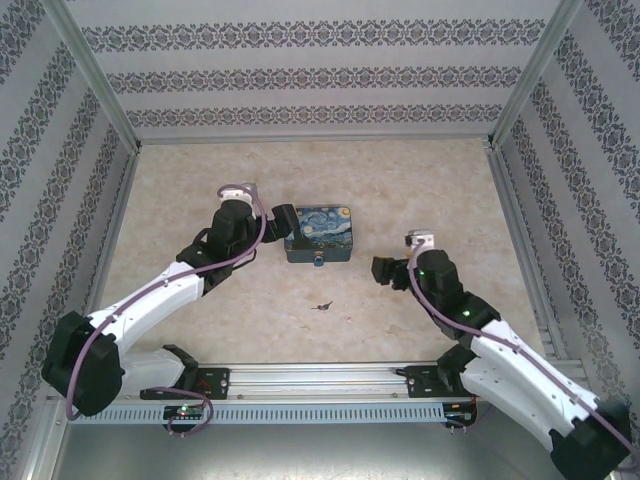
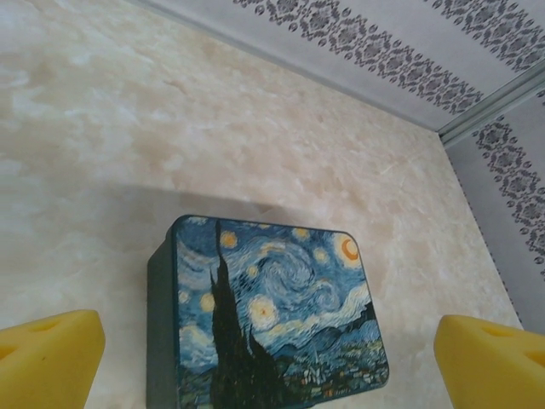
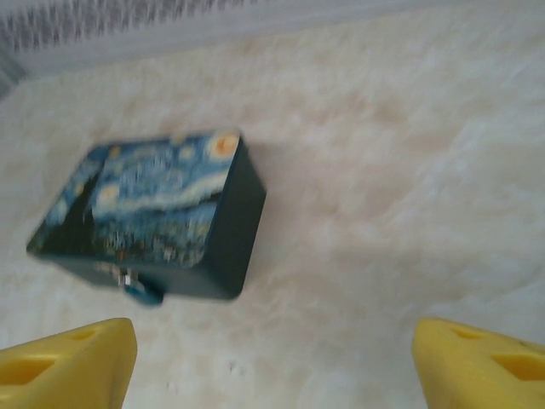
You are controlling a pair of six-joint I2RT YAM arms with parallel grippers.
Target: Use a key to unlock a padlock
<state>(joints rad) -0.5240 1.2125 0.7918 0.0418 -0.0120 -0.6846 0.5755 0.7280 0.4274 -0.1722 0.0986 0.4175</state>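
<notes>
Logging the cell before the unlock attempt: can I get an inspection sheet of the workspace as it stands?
Surface: beige marbled table.
Job's things: padlock hangs at the near side of the painted tin; key lies loose on the table, nearer the arm bases, ungripped.
Clutter: nothing seen.
Grippers: left gripper open, at the tin's left; right gripper open, off to the tin's right; both empty.
Cables: purple cable runs along the left arm.
Surroundings: patterned walls, metal frame posts.

White shells, black joints and purple cables (image 1: 264, 222) make up both arms (image 1: 150, 295). Both grippers (image 2: 271, 362) have yellow wedge fingertips (image 2: 51, 358).
</notes>
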